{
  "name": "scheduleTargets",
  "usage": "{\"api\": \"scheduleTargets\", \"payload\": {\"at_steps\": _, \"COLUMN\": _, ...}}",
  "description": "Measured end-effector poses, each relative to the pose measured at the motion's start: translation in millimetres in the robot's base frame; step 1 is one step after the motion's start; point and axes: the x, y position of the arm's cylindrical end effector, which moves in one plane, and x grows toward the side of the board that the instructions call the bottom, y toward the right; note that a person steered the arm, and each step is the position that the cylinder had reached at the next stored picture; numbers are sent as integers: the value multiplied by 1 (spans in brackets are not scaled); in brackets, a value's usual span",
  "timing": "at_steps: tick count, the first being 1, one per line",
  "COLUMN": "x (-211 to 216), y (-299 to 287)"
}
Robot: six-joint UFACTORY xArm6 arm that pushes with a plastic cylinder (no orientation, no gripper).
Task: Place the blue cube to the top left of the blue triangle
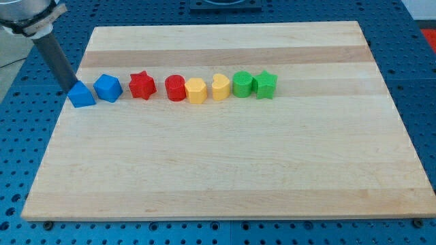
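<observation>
Blue perforated bench surrounds a pale wooden worktop (225, 170), and everything on it sits in one row near the view's top. No fingers exist on this rig, so nothing is spread or pinched; the arm ends in a dark rod, and my tip (73, 88) stands at the upper left corner of the blue triangle (82, 95), touching it or nearly so.

Just to the view's right of the triangle sits the blue cube (108, 88), close beside it, perhaps touching. Further right come a red star (142, 85), a red cylinder (175, 88), a yellow block (196, 90), a yellow heart (220, 87), a green cylinder (242, 84) and a green star (265, 84).

The cube looks small, light and rigid, likely hard plastic, so it should slide easily on smooth wood and may spin if pushed off-centre. No grasp is possible; I judge the contact belongs on the middle of a flat face, starting with the lower one to push it toward the view's top, then the right one.

Room is tight: the goal spot is close to the worktop's left edge, while open wood lies above and below the row.
</observation>
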Motion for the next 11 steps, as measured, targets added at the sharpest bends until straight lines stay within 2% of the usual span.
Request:
{"api": "scheduleTargets", "payload": {"at_steps": 1, "x": 20, "y": 33}}
{"api": "scheduleTargets", "payload": {"at_steps": 3, "x": 75, "y": 163}}
{"api": "scheduleTargets", "payload": {"at_steps": 4, "x": 100, "y": 199}}
{"api": "scheduleTargets", "payload": {"at_steps": 5, "x": 83, "y": 186}}
{"api": "scheduleTargets", "payload": {"at_steps": 6, "x": 46, "y": 151}}
{"api": "scheduleTargets", "payload": {"at_steps": 8, "x": 57, "y": 27}}
{"api": "scheduleTargets", "payload": {"at_steps": 9, "x": 16, "y": -13}}
{"api": "scheduleTargets", "payload": {"at_steps": 10, "x": -23, "y": 8}}
{"api": "scheduleTargets", "payload": {"at_steps": 11, "x": -28, "y": 59}}
